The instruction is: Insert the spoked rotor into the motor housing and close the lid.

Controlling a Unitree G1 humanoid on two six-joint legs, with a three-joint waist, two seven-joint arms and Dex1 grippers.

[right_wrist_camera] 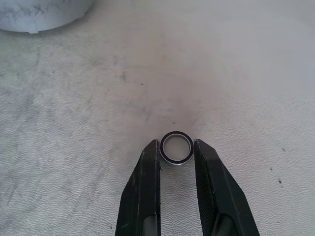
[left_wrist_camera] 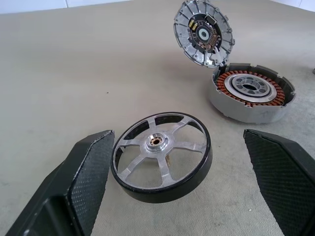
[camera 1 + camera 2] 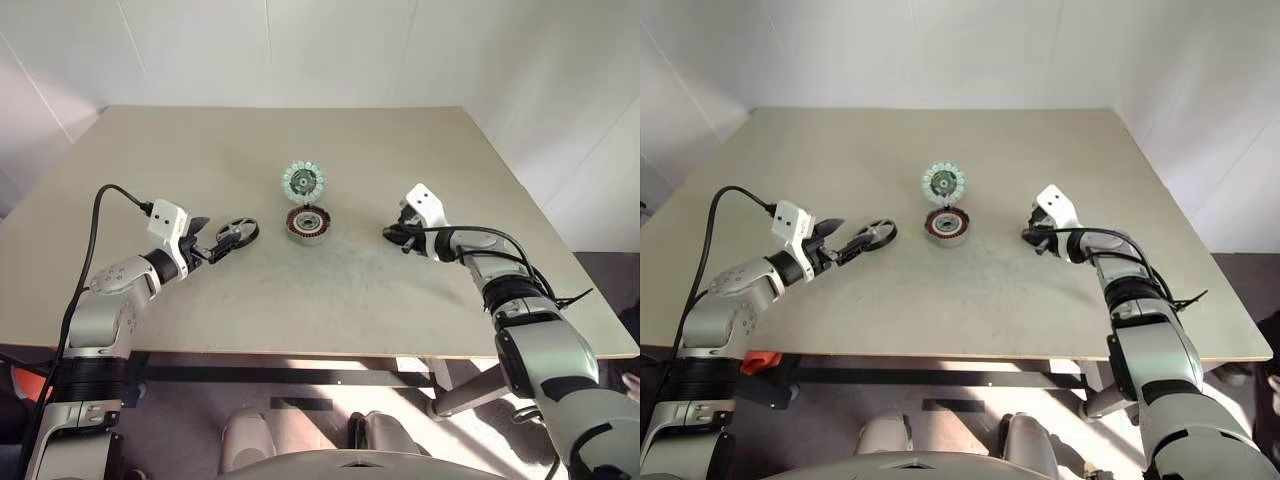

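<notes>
On the beige table (image 3: 200, 150), near its middle, sits the housing (image 3: 308, 225), open side up, copper windings showing round a pale hub. Its lid (image 3: 302, 181) stands up on edge at the far rim, seemingly hinged there, the segmented face turned toward the robot.

To the housing's left, the left gripper (image 2: 179, 169) is spread wide, its textured fingers (image 2: 91, 169) flanking the rotor (image 2: 161, 157). That ring tilts, one edge against the left finger, the other finger well apart from it; whether it rests on the table or on the finger I cannot tell. It is not clamped.

To the right, the right gripper (image 1: 176, 150) is clenched on a small ring (image 1: 176, 147), black-rimmed with a pale inner band, pinched just above the table.

As I judge it, the small ring is the step in hand. The left fingers should later close squarely across the rotor's rim, not on the spokes, then carry it level over the windings, hub over hub, and lower it straight. The upright lid leaves little room behind, so come in from the near side.
</notes>
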